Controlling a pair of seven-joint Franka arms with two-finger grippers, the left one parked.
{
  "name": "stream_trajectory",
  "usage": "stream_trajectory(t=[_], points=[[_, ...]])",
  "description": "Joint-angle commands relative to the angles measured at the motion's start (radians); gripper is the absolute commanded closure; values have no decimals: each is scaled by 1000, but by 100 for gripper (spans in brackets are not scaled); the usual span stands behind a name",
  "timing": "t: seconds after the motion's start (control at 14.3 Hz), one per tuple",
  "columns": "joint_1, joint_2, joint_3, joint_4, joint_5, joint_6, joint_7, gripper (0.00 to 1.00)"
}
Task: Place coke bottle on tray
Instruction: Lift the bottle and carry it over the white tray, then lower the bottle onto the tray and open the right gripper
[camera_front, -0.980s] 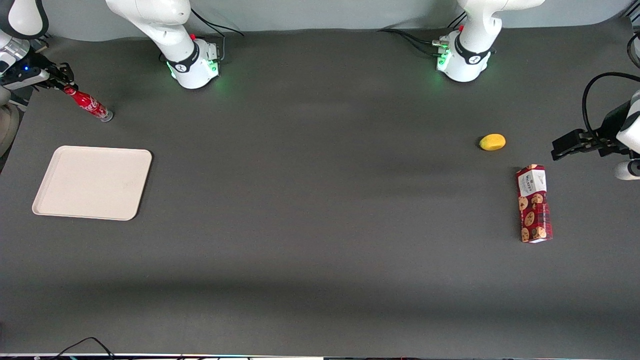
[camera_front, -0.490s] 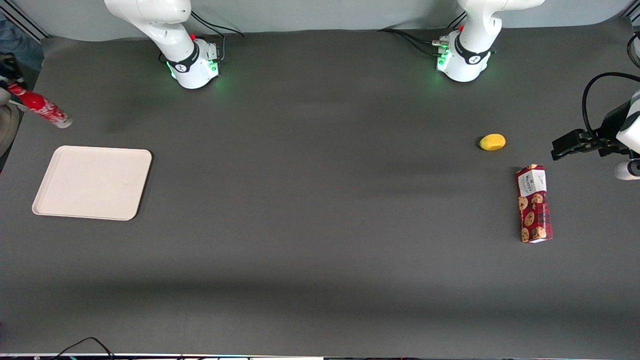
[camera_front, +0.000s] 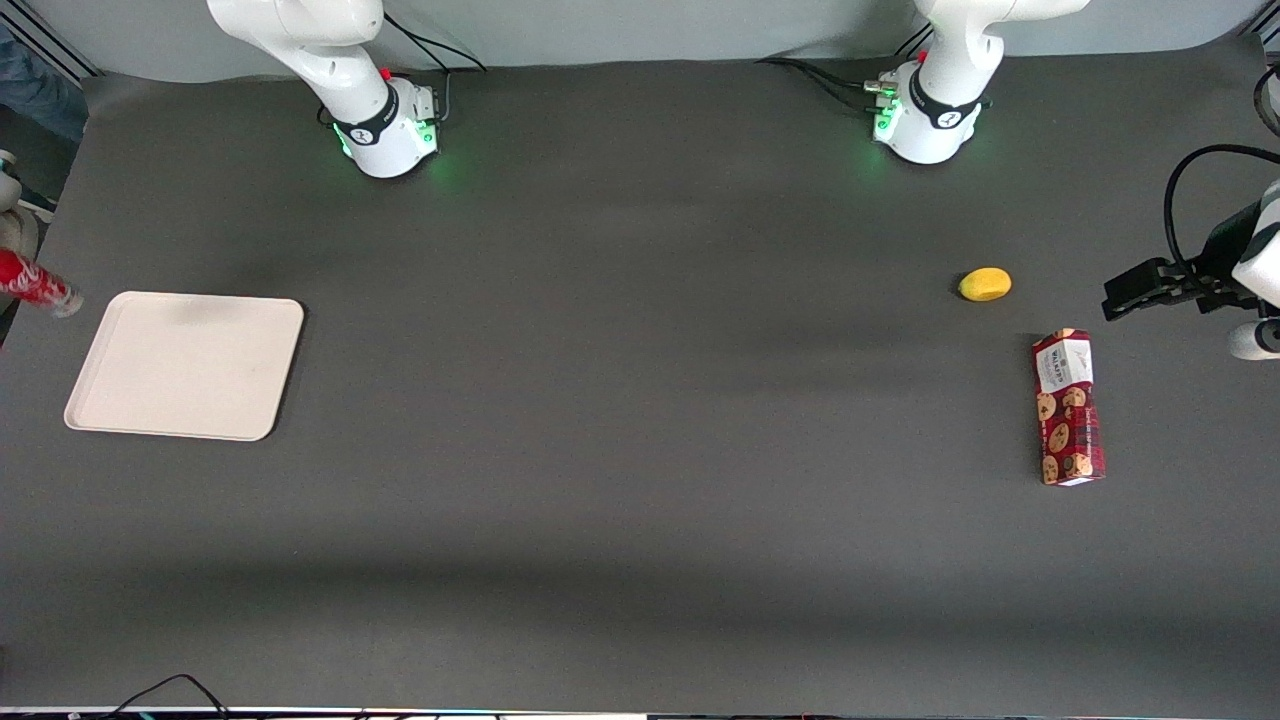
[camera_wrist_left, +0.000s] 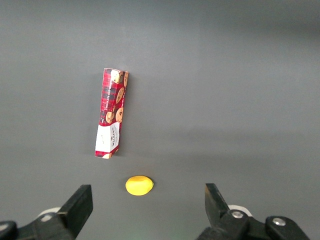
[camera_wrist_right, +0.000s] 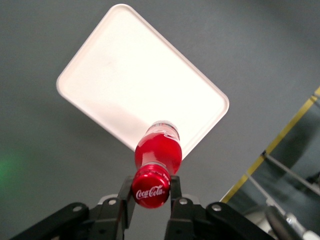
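Coke bottle (camera_wrist_right: 157, 151) now nearer the tray (camera_front: 185, 365), neck clamped in gripper (camera_wrist_right: 151, 196), above dark grey tabletop (camera_front: 640, 400).

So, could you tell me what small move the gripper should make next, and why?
Probably carry the slim red Coca-Cola bottle inward over the flat cream-white tray, then lower it. The gripper is shut on the bottle's neck and holds it in the air beside the tray's edge, at the working arm's end of the table.

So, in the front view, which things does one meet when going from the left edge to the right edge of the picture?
coke bottle, held at its neck by the gripper, high above the table → tray → yellow lemon-like fruit → red cookie box
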Motion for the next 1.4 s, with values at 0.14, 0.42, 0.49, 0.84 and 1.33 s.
stream_trajectory(t=[0.14, 0.42, 0.49, 0.84, 1.33], points=[[-76, 299, -46, 78, 181, 154, -200, 100], [-121, 366, -46, 73, 256, 194, -274, 100], [-129, 381, -46, 73, 267, 194, -276, 100], [-118, 404, -46, 73, 302, 205, -274, 0], [-66, 144, 1, 79, 235, -52, -100, 0]])
